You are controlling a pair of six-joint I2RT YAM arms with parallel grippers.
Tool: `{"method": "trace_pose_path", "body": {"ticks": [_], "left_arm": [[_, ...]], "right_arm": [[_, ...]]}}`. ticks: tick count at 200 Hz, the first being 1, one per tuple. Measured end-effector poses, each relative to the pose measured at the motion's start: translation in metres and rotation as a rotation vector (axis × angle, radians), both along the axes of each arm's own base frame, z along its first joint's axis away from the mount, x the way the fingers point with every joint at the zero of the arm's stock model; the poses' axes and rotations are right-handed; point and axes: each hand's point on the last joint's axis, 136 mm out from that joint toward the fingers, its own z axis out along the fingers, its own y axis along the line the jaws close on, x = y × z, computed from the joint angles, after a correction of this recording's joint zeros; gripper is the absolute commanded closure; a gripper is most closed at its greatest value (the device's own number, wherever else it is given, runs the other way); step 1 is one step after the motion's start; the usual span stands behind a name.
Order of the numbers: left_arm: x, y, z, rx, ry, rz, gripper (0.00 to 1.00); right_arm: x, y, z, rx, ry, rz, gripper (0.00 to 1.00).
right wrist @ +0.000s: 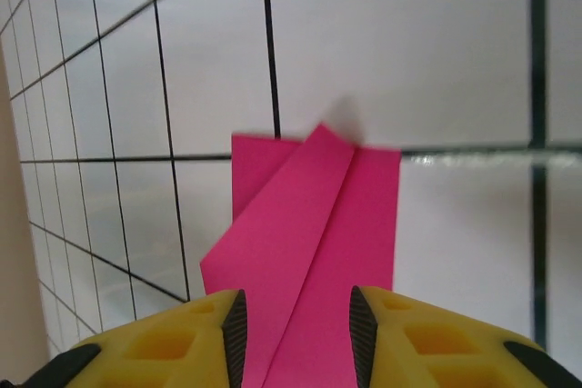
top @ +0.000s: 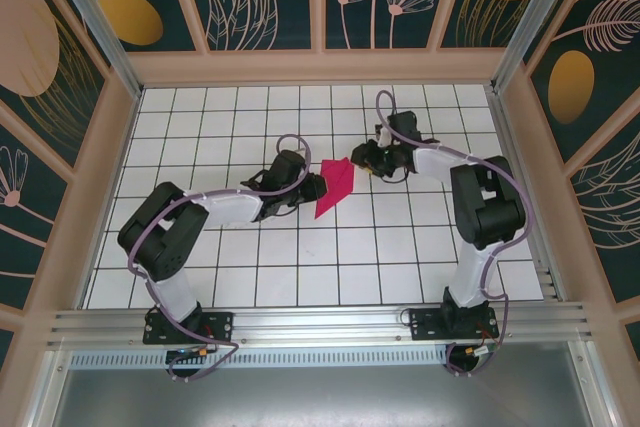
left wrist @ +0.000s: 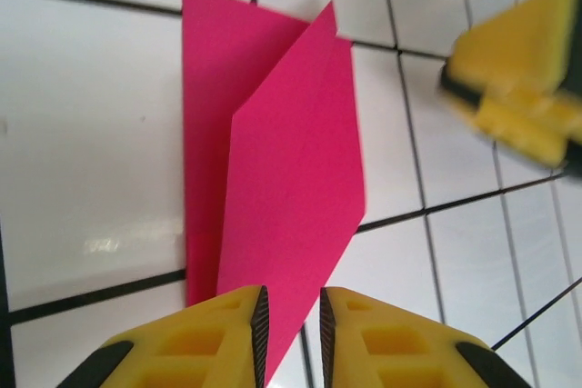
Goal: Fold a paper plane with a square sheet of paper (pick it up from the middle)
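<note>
Mid-fold check. The creased magenta-pink sheet of thin paper (top: 335,187) lies on the white tiled table with black grid lines (top: 300,277), at the centre of the top view between the two arms. It is a narrowed, pointed shape with two overlapping flaps.

Left gripper with yellow fingers (left wrist: 293,315): at the bottom edge of its wrist view. The jaws are slightly parted and the sheet's pointed end sits in the narrow gap, with no visible pinch.

Right gripper with yellow fingers (right wrist: 297,315): at the bottom of its own view. The jaws are spread wider and straddle the sheet's other end, with paper showing between the pads. We cannot tell if either pad touches it.

We judge the step in hand to be setting a crease and re-gripping for the next fold.

Notes for doing it well:
- We should check that the flap edges meet along the centre line, because they look slightly offset at the top of the left wrist view.
- One end should stay pinned while the other is worked, as thin paper slides on glossy tile.
- We should close on the folded edge, not a single loose layer.
</note>
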Motion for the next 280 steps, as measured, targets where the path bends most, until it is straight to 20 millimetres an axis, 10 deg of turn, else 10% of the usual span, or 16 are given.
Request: {"method": "trace_pose_path", "body": {"ticks": [89, 280], "left_arm": [[0.027, -0.019, -0.020, 0.002, 0.021, 0.028, 1.00], [0.030, -0.005, -0.052, -0.002, 0.126, 0.130, 1.00]], "right_arm": [[-0.011, 0.028, -0.031, -0.026, 0.094, -0.006, 0.65], [0.011, 0.027, -0.033, -0.074, 0.078, -0.048, 0.65]]}}
